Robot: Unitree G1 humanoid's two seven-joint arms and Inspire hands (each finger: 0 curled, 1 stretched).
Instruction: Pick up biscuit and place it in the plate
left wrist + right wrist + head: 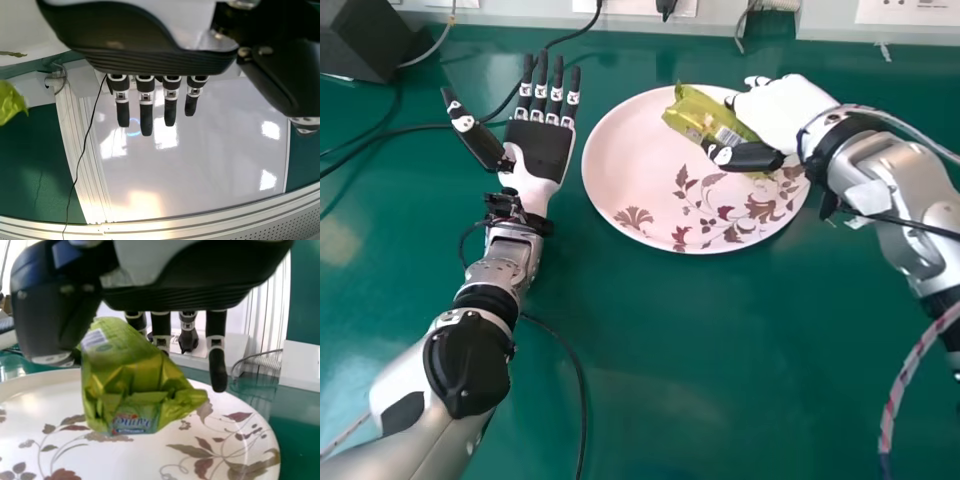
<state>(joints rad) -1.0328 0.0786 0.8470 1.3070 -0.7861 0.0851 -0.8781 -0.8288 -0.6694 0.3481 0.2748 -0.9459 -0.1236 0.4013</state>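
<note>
My right hand (pixel 782 112) is over the back right part of the plate (pixel 630 165), its thumb and fingers curled round the green biscuit packet (pixel 698 112). The right wrist view has the packet (pixel 132 382) between the thumb and fingers of the right hand (pixel 217 347), hanging above the floral plate (pixel 125 460). Whether its lower end touches the plate, I cannot tell. Left of the plate, my left hand (pixel 538 150) is held up above the table, fingers straight and holding nothing. Those straight fingers also hang into the left wrist view from the left hand (pixel 146 107).
A black box (pixel 365 38) stands at the back left of the green table (pixel 660 370). Black cables (pixel 380 140) run across the table behind and beside the left hand. White panels with sockets (pixel 910 12) line the back edge.
</note>
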